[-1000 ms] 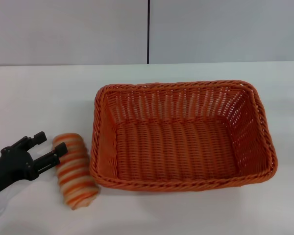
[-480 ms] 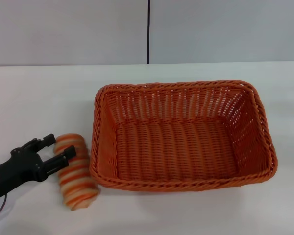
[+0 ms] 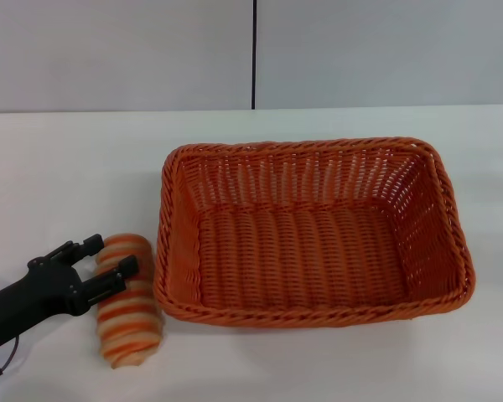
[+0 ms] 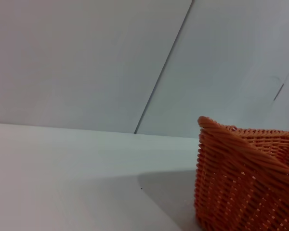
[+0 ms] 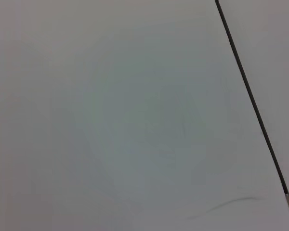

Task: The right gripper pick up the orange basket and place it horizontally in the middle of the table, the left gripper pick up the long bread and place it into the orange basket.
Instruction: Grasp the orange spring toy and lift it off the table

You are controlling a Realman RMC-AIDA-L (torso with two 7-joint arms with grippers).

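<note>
The orange basket [image 3: 314, 311] lies lengthwise across the middle of the white table [image 3: 67, 167], empty; one of its corners [image 4: 245, 178] shows in the left wrist view. The long bread [image 3: 130, 306], striped tan and orange, lies on the table just off the basket's left end. My left gripper [image 3: 109, 255] is open at the bread's far end: one finger lies over the loaf and the other stands just left of it. Whether the fingers touch the bread cannot be told. The right gripper is out of view; its wrist view shows only a grey wall.
A grey wall with a dark vertical seam [image 3: 254, 54] runs behind the table. Bare tabletop lies left of and behind the basket. A thin cable [image 3: 0, 364] hangs under the left arm near the front left edge.
The left gripper has moved right and nearer onto the bread's far end. The bread has shifted slightly toward the front edge. The basket has not moved.
</note>
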